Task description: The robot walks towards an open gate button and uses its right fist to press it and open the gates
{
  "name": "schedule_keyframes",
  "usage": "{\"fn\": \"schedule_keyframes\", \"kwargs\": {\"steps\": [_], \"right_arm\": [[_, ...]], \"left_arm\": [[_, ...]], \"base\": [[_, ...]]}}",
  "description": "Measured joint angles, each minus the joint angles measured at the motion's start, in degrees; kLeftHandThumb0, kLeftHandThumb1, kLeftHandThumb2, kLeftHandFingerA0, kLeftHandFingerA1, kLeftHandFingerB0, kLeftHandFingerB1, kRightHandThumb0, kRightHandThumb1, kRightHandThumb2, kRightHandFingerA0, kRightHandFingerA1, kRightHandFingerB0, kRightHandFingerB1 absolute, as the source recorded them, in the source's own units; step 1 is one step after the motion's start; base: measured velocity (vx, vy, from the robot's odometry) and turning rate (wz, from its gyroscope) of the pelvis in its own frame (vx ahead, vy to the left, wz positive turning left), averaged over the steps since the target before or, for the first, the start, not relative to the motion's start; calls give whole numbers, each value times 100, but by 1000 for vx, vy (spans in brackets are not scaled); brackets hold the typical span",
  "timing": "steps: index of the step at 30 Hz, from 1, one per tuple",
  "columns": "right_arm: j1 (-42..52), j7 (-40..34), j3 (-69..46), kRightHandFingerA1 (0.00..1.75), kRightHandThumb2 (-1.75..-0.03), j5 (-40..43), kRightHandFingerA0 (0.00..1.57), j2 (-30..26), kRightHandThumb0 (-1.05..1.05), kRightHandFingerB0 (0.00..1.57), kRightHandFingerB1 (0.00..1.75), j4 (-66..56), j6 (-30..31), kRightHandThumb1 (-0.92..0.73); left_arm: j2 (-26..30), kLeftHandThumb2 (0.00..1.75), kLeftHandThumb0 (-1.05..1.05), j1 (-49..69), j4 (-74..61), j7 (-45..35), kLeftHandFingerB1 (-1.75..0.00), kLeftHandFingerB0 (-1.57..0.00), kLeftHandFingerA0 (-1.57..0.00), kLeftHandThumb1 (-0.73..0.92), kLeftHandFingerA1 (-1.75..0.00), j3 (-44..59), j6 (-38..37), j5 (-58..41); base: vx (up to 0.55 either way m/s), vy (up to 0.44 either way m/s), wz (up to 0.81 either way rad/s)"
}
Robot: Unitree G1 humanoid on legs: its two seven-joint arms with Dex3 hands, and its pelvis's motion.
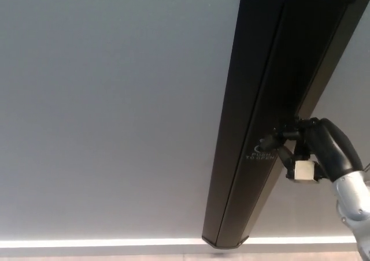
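A tall black push-bar post (254, 99) runs down the grey wall in the head view, with white "PUSH TO OPEN" lettering (263, 155) near its lower part. My right hand (306, 148) comes in from the lower right with its fingers curled into a fist. One fingertip (265, 143) lies over the post just above the lettering and covers the wheelchair sign. I cannot tell whether it touches the surface. The left hand does not show.
A plain grey wall (110, 111) fills the left of the picture. A bright strip (98, 243) runs along its base, by the post's foot (224, 242).
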Motion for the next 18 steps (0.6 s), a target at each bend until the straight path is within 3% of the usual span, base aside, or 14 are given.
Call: {"fn": "schedule_keyframes", "kwargs": {"steps": [4, 5, 6, 11, 12, 18], "right_arm": [[-119, -101, 6, 145, -111, -52, 95, 185, -23, 95, 109, 1, 168, -58], [-166, -133, 6, 133, -106, -73, 94, 234, -24, 94, 108, 9, 218, -59], [-197, -149, 9, 140, -106, -84, 94, 264, -23, 93, 111, 22, 243, -60], [-385, -246, 25, 140, -105, -129, 93, 346, -22, 93, 111, 253, 350, -61], [-402, -252, 24, 153, -103, -132, 90, 347, -22, 92, 109, 280, 353, -61], [-696, -286, -48, 152, -104, -134, 89, 342, -17, 93, 106, 696, 359, -60]], "left_arm": [[0, 104, -1, -6, 0, 13, -69, -102, -108, 54, -96, -20, 0, 6], [-1, 105, -2, -10, 1, 18, -70, -101, -108, 52, -97, -22, 0, 6], [-1, 103, -4, -12, 0, 19, -71, -101, -108, 54, -98, -22, 0, 6], [-2, 100, -3, -44, -20, 26, -71, -100, -108, 55, -98, -26, 0, 5], [-2, 107, -6, -46, -23, 26, -72, -99, -107, 51, -98, -27, 0, 5], [-3, 106, -6, -42, -41, 26, -71, -99, -107, 52, -97, -36, -38, 5]], "base": [[0, 0, 0], [0, 0, 0], [0, 0, 0], [0, 0, 0], [0, 0, 0], [0, 0, 0]]}}
